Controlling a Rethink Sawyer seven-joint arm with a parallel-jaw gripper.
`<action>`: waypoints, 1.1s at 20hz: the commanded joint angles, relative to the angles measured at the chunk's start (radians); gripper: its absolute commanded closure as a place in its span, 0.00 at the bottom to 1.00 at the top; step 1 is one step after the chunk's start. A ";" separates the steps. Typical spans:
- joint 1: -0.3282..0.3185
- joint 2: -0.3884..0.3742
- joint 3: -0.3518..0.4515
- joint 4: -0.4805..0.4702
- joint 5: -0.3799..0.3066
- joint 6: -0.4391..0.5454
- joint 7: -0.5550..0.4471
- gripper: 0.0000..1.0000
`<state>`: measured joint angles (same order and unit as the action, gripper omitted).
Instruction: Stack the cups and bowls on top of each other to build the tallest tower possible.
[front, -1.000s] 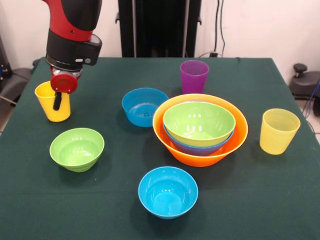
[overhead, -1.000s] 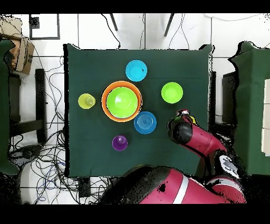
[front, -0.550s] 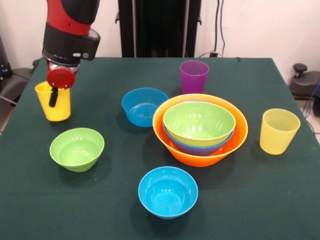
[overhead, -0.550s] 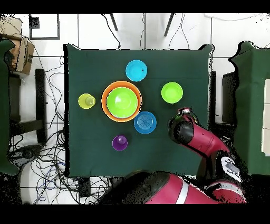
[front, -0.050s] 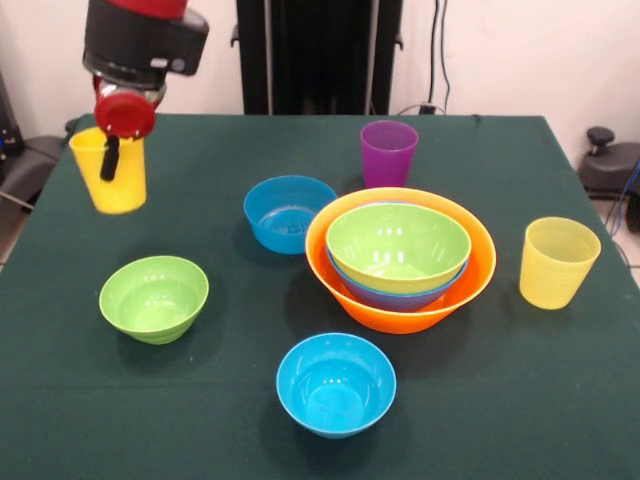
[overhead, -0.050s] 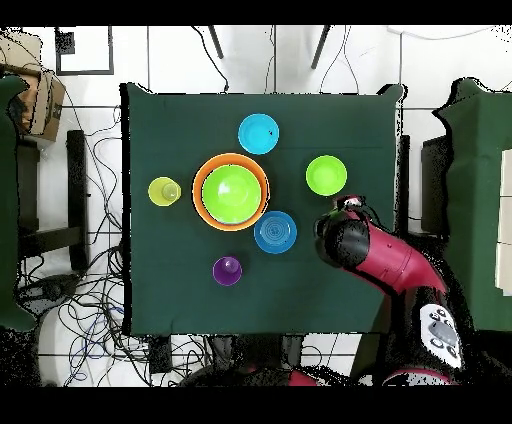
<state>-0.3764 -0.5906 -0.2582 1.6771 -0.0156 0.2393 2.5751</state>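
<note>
The gripper (front, -0.050s: 110, 160), hanging at a slight tilt from the arm (front, -0.050s: 145, 40) at the surface's (front, -0.050s: 500, 400) corner, is clamped on the yellow cup's (front, -0.050s: 115, 180) rim, one finger inside, holding it upright in the air. The orange bowl (front, -0.050s: 400, 300) with nested bowls sits mid-surface.

Bright, even light from above fills the room; the tabletop (front, -0.050s: 520, 180) takes only faint, soft shadows close under each dish. Small white glints sit inside the green bowl (front, -0.050s: 398, 247) nested in the orange bowl (front, -0.050s: 400, 300), and in the near blue bowl (front, -0.050s: 336, 384). The front view is crisp throughout, with no motion smear.
</note>
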 joint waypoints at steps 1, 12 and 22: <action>0.044 -0.074 0.043 -0.089 -0.018 0.312 -0.065 1.00; 0.116 -0.007 -0.014 -0.270 0.022 0.427 0.092 1.00; 0.242 0.127 -0.148 -0.443 0.093 0.481 0.274 1.00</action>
<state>-0.1849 -0.5687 -0.4117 1.3512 0.0450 0.5797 2.5860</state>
